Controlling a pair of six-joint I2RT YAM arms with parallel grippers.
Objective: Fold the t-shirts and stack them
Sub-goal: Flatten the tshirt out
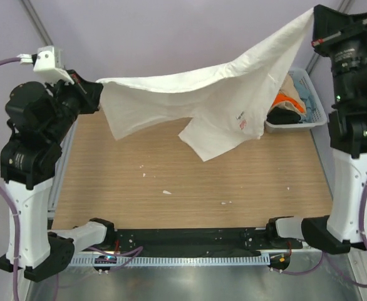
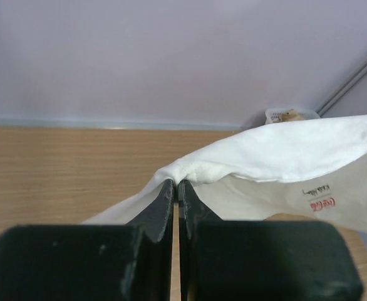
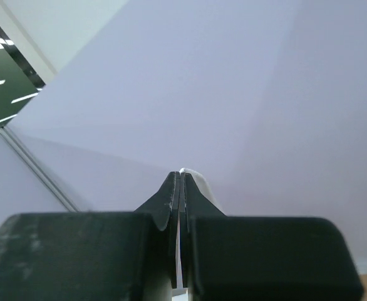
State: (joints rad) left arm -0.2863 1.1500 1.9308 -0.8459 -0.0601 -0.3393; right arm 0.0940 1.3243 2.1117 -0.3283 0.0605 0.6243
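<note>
We are counting one white shirt (image 1: 215,94) out in the open, hanging in the air over the far half of the table (image 1: 190,188) and pinched at two points. Its cloth is running in a sagging line from the left side up to the far right corner, with a sleeve and a lower edge drooping toward the wood; we cannot tell whether they are touching it. One small red print (image 1: 242,125) is showing near the drooping right part.

We are counting two grippers, both clenched on this shirt. The left gripper (image 1: 98,86) is biting a bunched fold at the shirt's left end, its jaws pressed together on the cloth in the left wrist view (image 2: 176,185). The right gripper (image 1: 314,15) is pinching the opposite end, with a sliver of white cloth poking out above its closed tips (image 3: 180,175).

Both arms are standing raised. The left one is reaching inward from the left edge, looking level across the table. The right one is stretching toward the far right and tilting upward, so its camera is facing mostly the pale wall.

Further out, one white basket (image 1: 293,127) is sitting at the far right corner of the table, holding more shirts: we are making out one tan (image 1: 290,83), one orange (image 1: 291,100) and one black (image 1: 284,116). A few white flecks (image 1: 166,192) are lying on the wood.
</note>
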